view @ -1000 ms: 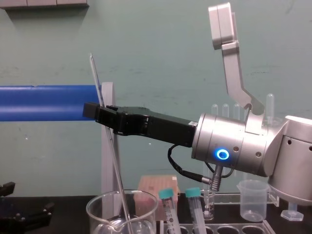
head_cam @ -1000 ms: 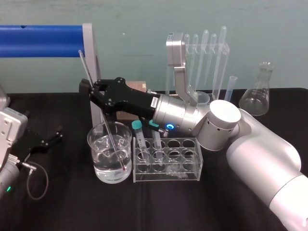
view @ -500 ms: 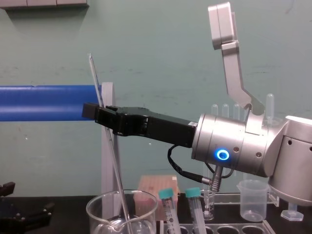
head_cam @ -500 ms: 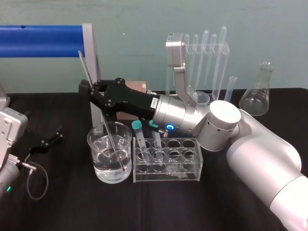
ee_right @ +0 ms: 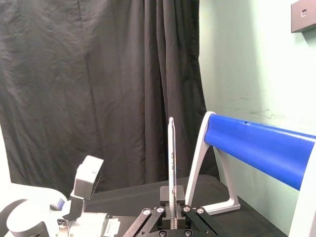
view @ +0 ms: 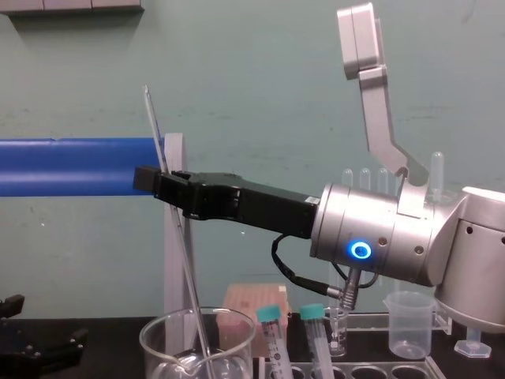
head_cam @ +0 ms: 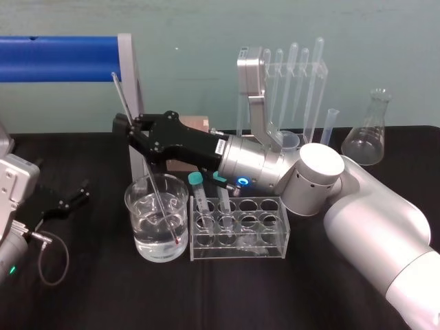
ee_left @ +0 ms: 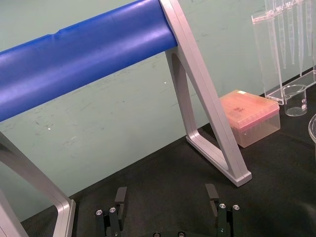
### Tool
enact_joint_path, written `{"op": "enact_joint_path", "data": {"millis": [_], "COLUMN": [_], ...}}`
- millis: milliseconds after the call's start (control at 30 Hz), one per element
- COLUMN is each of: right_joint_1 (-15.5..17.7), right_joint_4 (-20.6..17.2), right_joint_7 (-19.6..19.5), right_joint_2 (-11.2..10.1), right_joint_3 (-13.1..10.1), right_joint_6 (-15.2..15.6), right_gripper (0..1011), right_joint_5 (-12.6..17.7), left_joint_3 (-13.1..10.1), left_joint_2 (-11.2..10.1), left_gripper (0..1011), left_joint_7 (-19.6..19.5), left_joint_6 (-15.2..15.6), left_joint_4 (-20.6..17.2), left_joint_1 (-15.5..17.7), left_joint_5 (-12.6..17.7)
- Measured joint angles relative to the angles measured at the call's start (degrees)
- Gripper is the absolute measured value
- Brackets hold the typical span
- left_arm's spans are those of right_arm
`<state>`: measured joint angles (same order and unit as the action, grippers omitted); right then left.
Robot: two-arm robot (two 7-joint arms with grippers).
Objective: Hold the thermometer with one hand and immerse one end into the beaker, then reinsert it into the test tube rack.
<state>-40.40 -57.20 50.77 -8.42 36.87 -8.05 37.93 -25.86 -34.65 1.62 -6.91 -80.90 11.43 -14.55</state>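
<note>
The thermometer (head_cam: pixel 124 103) stands tilted, its red tip (head_cam: pixel 179 241) down in the water of the wide glass beaker (head_cam: pixel 134 206) and its top leaning toward the blue bar. My right gripper (head_cam: pixel 134 127) reaches in from the right and is shut on the rod's upper part, above the beaker. In the chest view the same grip (view: pixel 158 183) shows, with the thermometer (view: pixel 155 126) poking up above it. Looking along the wrist, the rod (ee_right: pixel 171 158) rises from between the shut fingers (ee_right: pixel 171 213). The test tube rack (head_cam: pixel 275 244) sits just right of the beaker with two teal-capped tubes (head_cam: pixel 197 180). My left gripper (ee_left: pixel 165 207) rests open at the left.
A blue roller on a grey frame (head_cam: pixel 127 62) stands behind the beaker, with a pink box (ee_left: pixel 252 116) beside its foot. A clear pipette stand (head_cam: pixel 295 75), a small plastic beaker (view: pixel 409 320) and a conical flask (head_cam: pixel 368 134) line the back right. A cable (head_cam: pixel 51 258) loops at the left.
</note>
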Motion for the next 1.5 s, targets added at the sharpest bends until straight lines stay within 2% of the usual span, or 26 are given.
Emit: {"op": "enact_joint_path", "data": {"millis": [1500], "right_joint_1": [0.3], "right_joint_4": [-0.4], "right_joint_7": [-0.3], "right_joint_2": [-0.1], "right_joint_3": [0.0], "right_joint_6": [0.0], "right_gripper": [55], "right_joint_5": [0.0], "left_joint_3": [0.0], "left_joint_2": [0.0], "left_gripper": [1008], "left_joint_7": [0.0], "left_joint_6": [0.0], "left_joint_4": [0.0], "left_joint_1": [0.0], "left_joint_5": [0.0]}}
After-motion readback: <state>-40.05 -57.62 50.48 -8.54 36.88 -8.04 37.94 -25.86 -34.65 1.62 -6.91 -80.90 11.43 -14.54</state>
